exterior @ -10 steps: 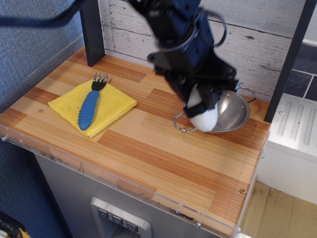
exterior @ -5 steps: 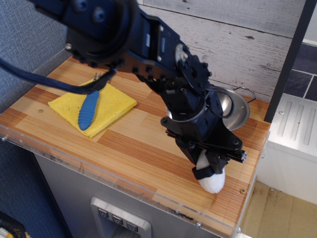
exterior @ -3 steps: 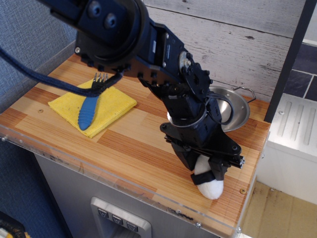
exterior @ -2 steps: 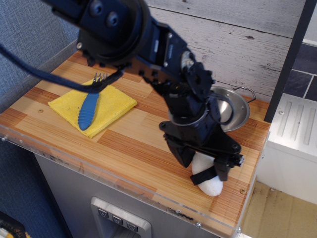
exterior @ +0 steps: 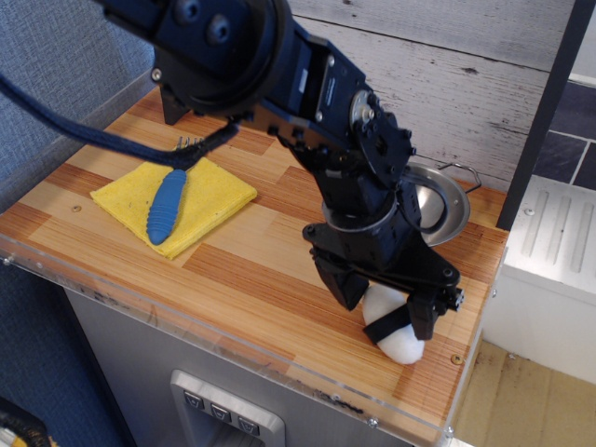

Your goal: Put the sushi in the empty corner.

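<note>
Black jaws of the gripper (exterior: 386, 303) stand apart around the sushi (exterior: 395, 328), which lies on the wood at the empty corner (exterior: 453, 372). Placing looks done; next, lift clear without nudging it.

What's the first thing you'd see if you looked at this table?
The big black robot arm reaching down across the table, its gripper right over the white sushi near the front right corner. After that, the blue fork lying on a yellow cloth on the left.
</note>
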Controlling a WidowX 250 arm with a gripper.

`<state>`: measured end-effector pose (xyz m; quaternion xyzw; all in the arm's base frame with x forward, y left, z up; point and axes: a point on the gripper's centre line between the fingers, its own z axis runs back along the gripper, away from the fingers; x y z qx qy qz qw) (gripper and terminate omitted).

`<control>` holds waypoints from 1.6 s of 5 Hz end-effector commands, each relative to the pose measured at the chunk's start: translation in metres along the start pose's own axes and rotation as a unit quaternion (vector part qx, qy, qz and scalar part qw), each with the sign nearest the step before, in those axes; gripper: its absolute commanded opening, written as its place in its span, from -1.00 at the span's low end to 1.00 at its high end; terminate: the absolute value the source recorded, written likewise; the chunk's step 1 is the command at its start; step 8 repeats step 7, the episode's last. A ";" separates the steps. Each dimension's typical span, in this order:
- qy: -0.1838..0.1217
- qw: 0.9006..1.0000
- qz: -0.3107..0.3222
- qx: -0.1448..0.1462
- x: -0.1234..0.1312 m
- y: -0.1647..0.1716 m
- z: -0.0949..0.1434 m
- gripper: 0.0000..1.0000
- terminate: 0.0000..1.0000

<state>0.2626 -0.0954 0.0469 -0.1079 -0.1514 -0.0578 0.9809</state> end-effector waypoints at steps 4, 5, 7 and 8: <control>-0.156 0.986 -0.042 0.040 0.043 -0.018 0.123 1.00 -1.00; -0.156 0.986 -0.042 0.040 0.043 -0.018 0.123 1.00 -1.00; -0.156 0.986 -0.042 0.040 0.043 -0.018 0.123 1.00 1.00; -0.156 0.986 -0.042 0.040 0.043 -0.018 0.123 1.00 1.00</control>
